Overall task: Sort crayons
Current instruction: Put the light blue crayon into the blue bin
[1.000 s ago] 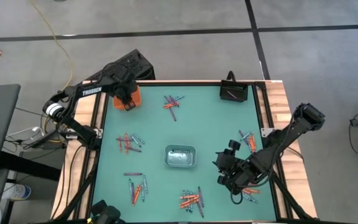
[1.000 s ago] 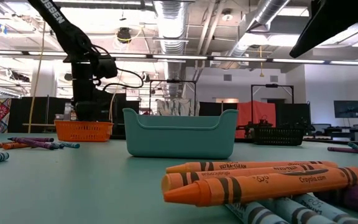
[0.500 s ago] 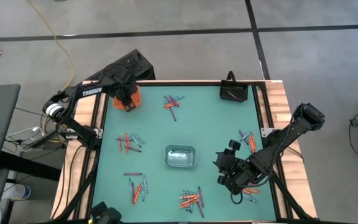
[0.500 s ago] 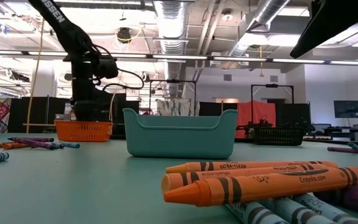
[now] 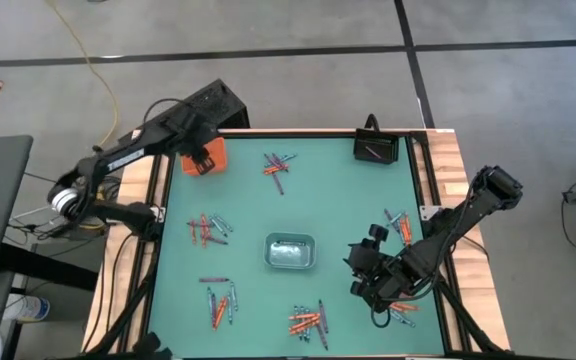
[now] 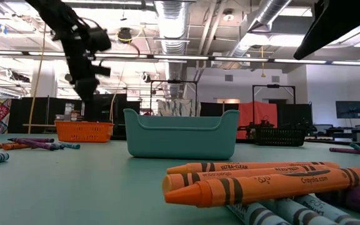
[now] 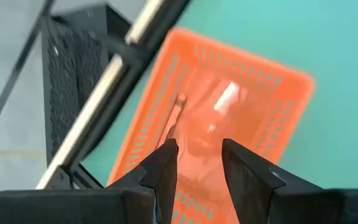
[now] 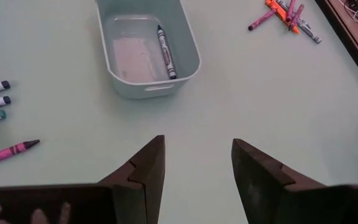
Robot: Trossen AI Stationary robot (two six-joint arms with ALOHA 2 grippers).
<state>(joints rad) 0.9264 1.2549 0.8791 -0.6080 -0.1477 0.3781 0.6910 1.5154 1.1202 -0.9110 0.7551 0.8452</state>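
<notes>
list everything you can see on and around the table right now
table: one, teal top, wooden side rails
orange tray: one, far left corner, an orange crayon seems to lie inside
black tray: one, far right corner
clear-grey tray: one, table centre, holds one grey-blue crayon
loose crayons: several clusters, orange-red, grey-blue, purple-pink, spread round the table
yellow cable: one, on the floor, far left
left claw: one, dark, open and empty, above the orange tray
right claw: one, dark, open and empty, near side right, facing the clear-grey tray
</notes>
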